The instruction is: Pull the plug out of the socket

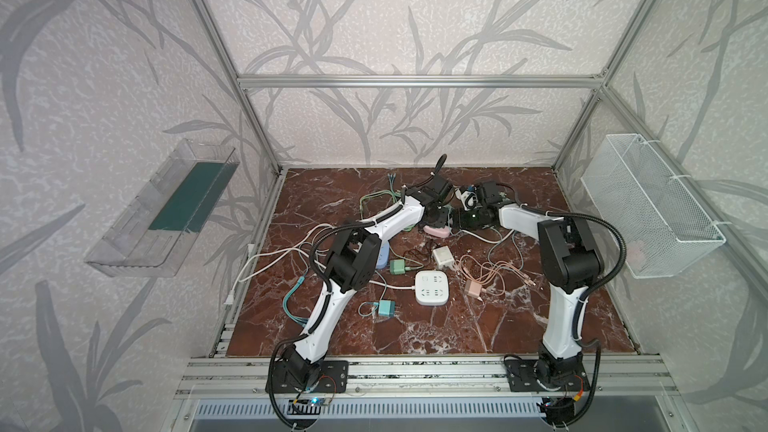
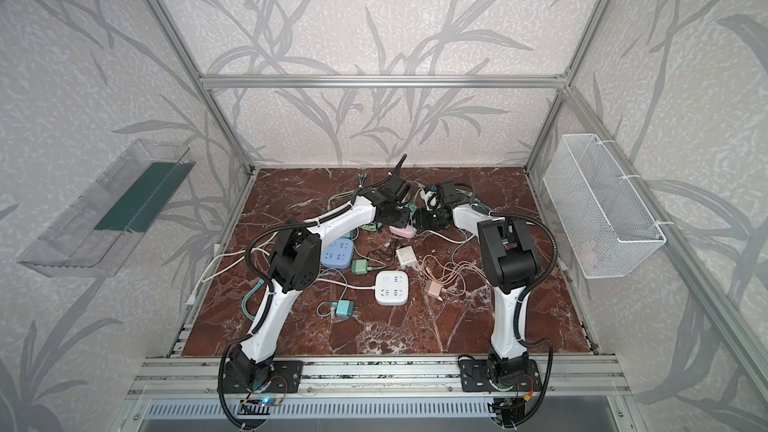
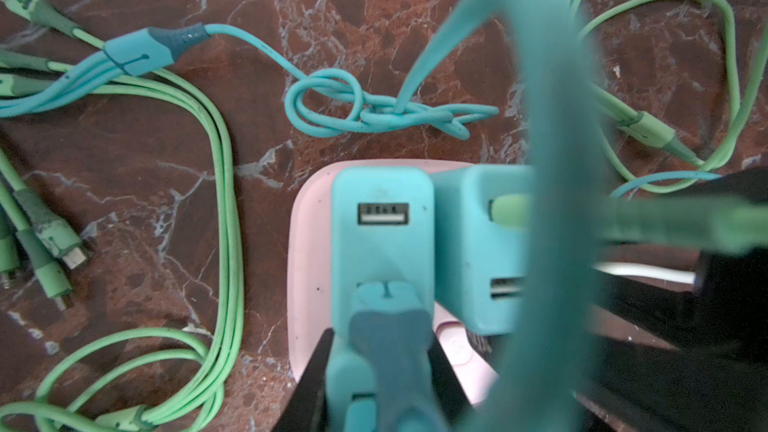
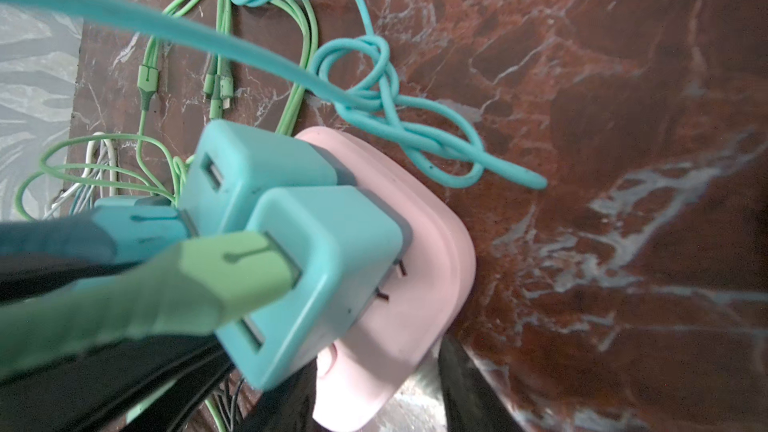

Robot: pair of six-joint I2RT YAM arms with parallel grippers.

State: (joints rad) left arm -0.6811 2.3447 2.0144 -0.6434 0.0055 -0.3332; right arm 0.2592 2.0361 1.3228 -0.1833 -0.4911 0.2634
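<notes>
Nearest me on the marble table [image 1: 519, 326] lie a white power strip [image 1: 432, 288] and a loose teal adapter [image 1: 386, 308], both well apart from the work. Further back, around mid-table, I see the left gripper [image 3: 380, 351] clamped tight on the teal plug [image 3: 382, 234], which sits in the pink socket [image 3: 311, 268] just beside a second teal plug [image 3: 473, 243]. The right gripper [image 4: 345, 371] is part open with a dark finger on either side of the socket's body, not yet gripping it. Beyond them a knotted teal cable [image 3: 332, 105] and green cables [image 3: 224, 168] sprawl toward the back wall.
</notes>
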